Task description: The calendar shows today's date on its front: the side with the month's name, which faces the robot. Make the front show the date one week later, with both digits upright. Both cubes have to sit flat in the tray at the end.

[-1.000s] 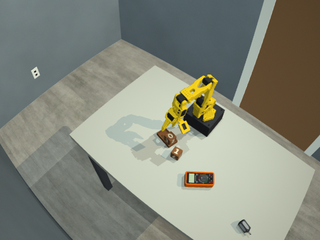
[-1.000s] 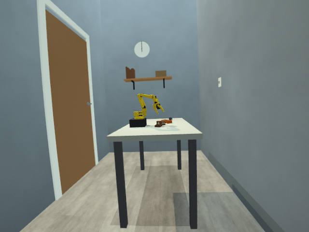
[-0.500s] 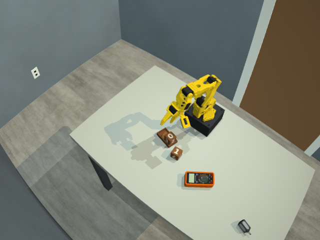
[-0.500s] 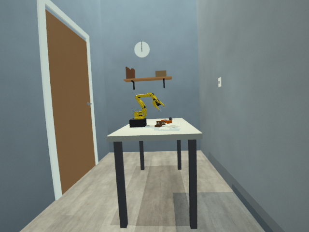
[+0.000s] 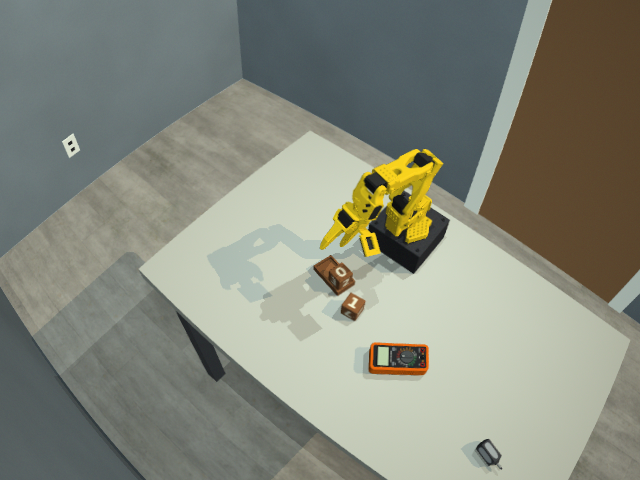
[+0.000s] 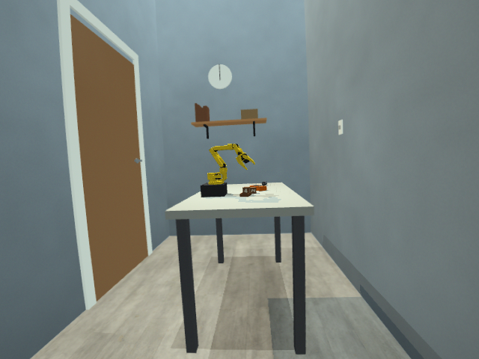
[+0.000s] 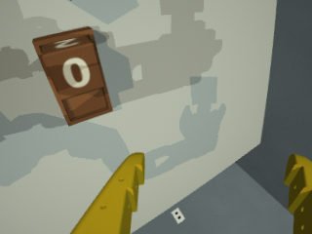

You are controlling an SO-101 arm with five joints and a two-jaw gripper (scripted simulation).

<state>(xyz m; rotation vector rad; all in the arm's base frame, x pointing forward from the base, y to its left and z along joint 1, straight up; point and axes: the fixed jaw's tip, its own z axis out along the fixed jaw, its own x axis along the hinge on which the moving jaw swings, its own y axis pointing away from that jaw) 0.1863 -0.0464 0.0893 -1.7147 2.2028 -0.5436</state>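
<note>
In the wrist view the tray (image 5: 321, 268) (image 7: 72, 118), carrying the 0-topped cube (image 5: 340, 276) (image 7: 76, 73), lay upper left, well apart from the pincer (image 5: 334, 246) (image 6: 250, 166) (image 7: 215, 161); its fingers stood spread, nothing between; the yellow arm (image 5: 408, 178) (image 6: 223, 147) arched high, pincer slanting down, mid-frame from outside.

an orange meter (image 5: 398, 358) (image 6: 258, 188) lies on the table (image 5: 496, 330) (image 6: 239, 212), and a small dark gray thing (image 5: 489, 453) (image 6: 264, 183) sits near one end. a round white clock (image 6: 220, 76) hangs over a wood shelf (image 6: 229, 122). there is a brown door (image 5: 563, 155) (image 6: 106, 162) with a white frame.
</note>
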